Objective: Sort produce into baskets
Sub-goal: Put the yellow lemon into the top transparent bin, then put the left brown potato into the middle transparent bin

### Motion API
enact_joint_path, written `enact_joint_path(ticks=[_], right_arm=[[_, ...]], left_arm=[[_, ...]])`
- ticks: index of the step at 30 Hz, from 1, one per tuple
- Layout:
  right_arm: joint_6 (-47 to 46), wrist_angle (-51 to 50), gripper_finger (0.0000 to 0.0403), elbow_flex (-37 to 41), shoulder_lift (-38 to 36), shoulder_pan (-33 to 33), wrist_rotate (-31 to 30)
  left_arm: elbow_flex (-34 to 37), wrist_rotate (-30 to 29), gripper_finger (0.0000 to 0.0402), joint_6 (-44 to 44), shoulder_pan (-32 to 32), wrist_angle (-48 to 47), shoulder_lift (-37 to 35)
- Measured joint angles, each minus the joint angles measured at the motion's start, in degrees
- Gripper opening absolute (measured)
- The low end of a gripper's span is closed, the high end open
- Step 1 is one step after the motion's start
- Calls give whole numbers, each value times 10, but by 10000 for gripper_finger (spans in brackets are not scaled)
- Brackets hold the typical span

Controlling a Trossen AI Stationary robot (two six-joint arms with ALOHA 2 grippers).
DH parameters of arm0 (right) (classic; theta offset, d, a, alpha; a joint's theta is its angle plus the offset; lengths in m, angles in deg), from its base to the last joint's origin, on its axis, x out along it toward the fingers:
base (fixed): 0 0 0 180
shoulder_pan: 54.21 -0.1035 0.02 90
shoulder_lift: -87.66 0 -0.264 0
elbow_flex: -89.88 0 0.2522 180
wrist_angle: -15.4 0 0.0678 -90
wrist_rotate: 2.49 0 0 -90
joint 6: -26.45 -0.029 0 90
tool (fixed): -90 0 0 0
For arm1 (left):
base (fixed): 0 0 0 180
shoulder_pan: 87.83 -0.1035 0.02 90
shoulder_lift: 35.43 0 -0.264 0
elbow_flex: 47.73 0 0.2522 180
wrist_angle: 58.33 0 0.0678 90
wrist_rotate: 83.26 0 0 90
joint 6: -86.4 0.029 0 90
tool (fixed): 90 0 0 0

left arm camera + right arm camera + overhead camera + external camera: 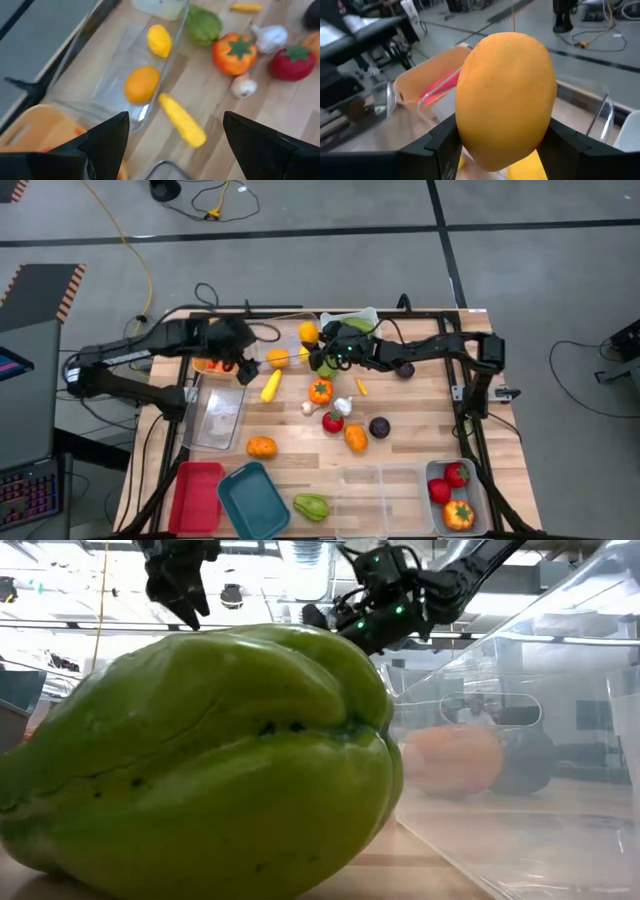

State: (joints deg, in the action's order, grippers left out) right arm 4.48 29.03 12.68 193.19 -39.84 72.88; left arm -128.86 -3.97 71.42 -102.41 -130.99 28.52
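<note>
Bare desk [420, 405] lies open right of the purple fruit [380, 427]; the centre is crowded by tomato [332, 421], garlic [343, 405] and corn [271, 385].

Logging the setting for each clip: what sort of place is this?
Probably a robotics lab or workshop: a wooden table on a bare concrete floor, loose cables lying about, and toy produce such as the green pepper.
</note>
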Motion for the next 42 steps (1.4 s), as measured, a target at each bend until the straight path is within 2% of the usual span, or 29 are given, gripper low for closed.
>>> enact_joint_path(ticks=[4,9,17,28,42], right_arm=[[0,61,245,-6,34,8,1],[0,99,245,-6,60,17,0],[-33,97,245,-6,63,26,-1],[-31,91,246,-6,63,27,-1],[-30,89,339,-6,62,27,-1]], left_arm=[[51,-1,310,-24,28,46,-23],[83,-1,310,-33,55,71,-23],[86,-6,310,-33,75,81,-8],[86,-6,310,-24,79,89,-1],[86,6,310,-30,80,90,-2]])
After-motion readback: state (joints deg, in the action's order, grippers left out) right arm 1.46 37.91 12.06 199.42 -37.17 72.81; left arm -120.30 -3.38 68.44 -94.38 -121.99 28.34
